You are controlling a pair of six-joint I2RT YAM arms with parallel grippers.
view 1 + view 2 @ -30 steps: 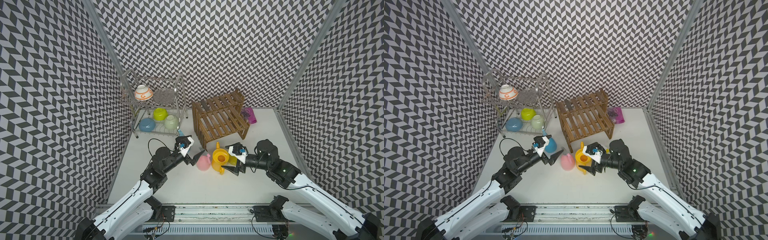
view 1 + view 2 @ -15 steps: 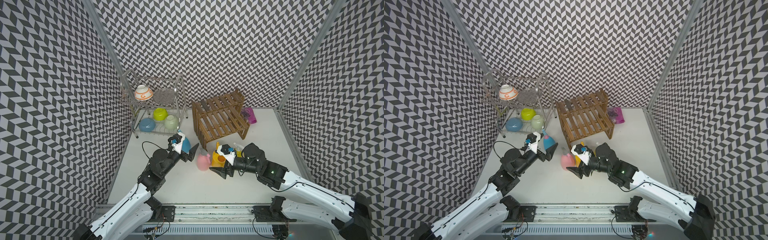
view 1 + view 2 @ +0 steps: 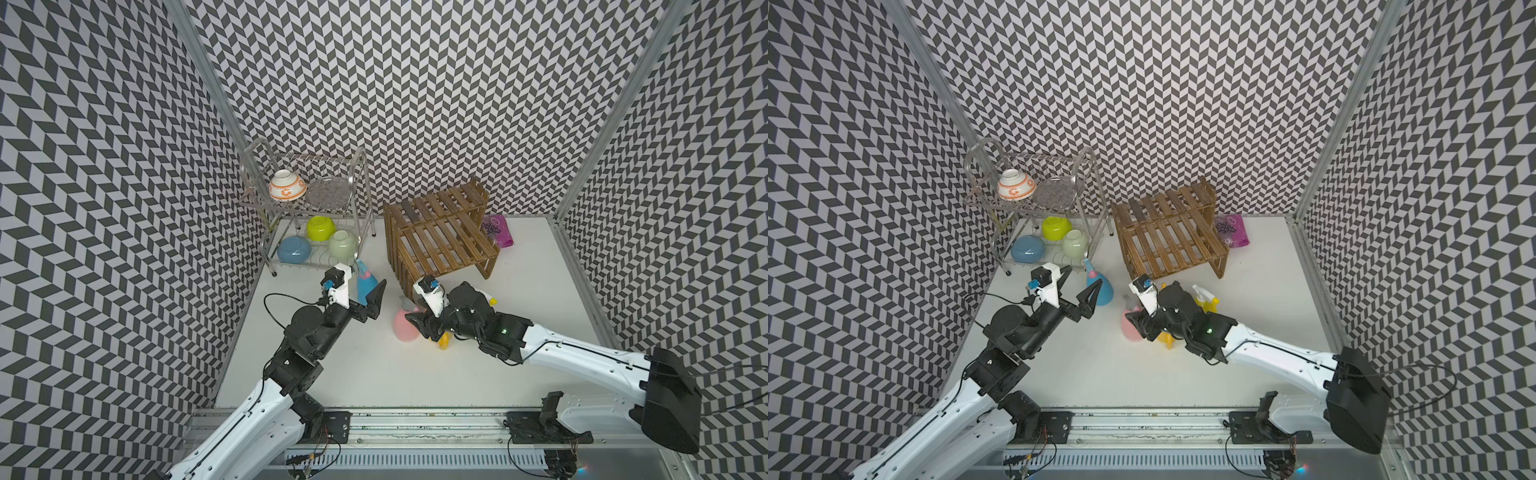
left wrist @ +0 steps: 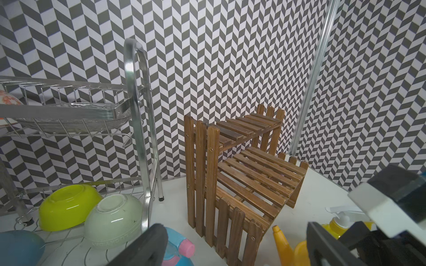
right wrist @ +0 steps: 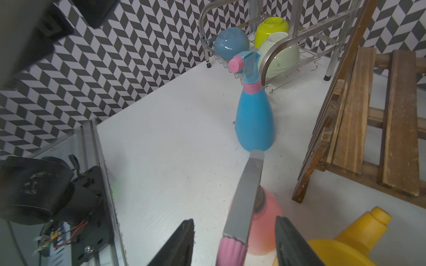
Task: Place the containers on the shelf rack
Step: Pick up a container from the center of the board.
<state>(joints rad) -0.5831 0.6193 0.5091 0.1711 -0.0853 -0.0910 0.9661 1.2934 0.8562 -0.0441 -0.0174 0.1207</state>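
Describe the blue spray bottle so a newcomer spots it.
Find the silver wire dish rack at rear left. In front of it stands the blue spray bottle. Unlike the pink spray bottle nearby, its cone-shaped body is blue, with a pink collar.

Black-and-white chevron-patterned walls [image 3: 415, 104] enclose three sides of the cell, joined at the corners by bare aluminium posts [image 3: 595, 137]. A plain white bench [image 3: 374, 374] forms the working surface, edged at the front by a metal rail [image 3: 415, 428]. A chrome wire dish rack [image 4: 137, 119] stands in a back corner, under even light that casts soft shadows.
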